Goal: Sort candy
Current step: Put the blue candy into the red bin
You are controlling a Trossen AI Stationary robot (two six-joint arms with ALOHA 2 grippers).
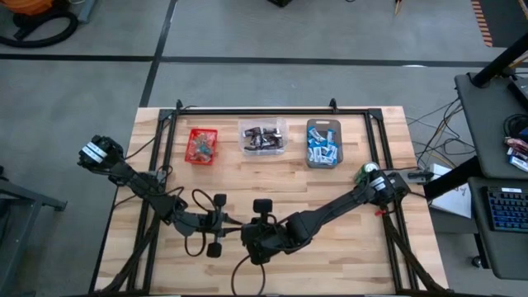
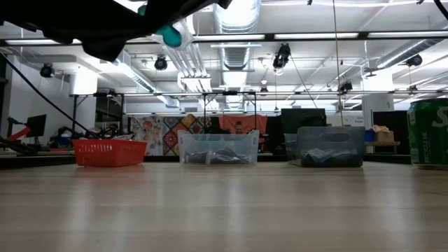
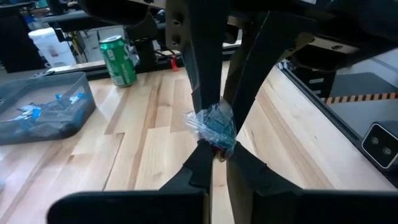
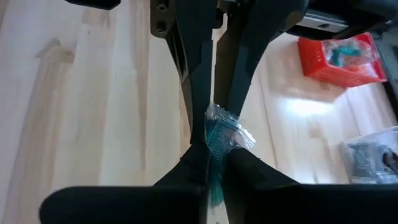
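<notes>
Pinching one sweet [image 3: 214,127] from both sides, we've got the two grippers nose to nose at the front-centre of the table [image 1: 371,247], well apart from the bins. The left gripper [image 3: 214,154] is closed narrow on the lower end of the crinkly greenish wrapper w/ a red bit showing. The right gripper [image 4: 213,155] is closed narrow on the same piece from the opposite side. It looks to us like a hand-over or a two-handed tug, and we can't tell which.

Risks as we see them:
- Both arms pull apart while clamped: the wrapper tears, or the piece pops out and drops to the wood below.
- One side lets go too early w/ the other holding only loose foil: the sweet slips out.
- The fingers are packed v. close, so a small misaligned move could knock tip against tip.

Bins sit in a row along the far edge:
- The red bin [image 1: 202,146] holds tiny red and green candy.
- The clear bin [image 1: 263,137] in the middle holds dark brown-black pieces.
- The grey bin [image 1: 324,143] holds blue-and-white ones.

We'd judge the held piece belongs in the red one, on its colours. A green can [image 1: 365,173] stands near the right arm's base, beside the grey bin.
</notes>
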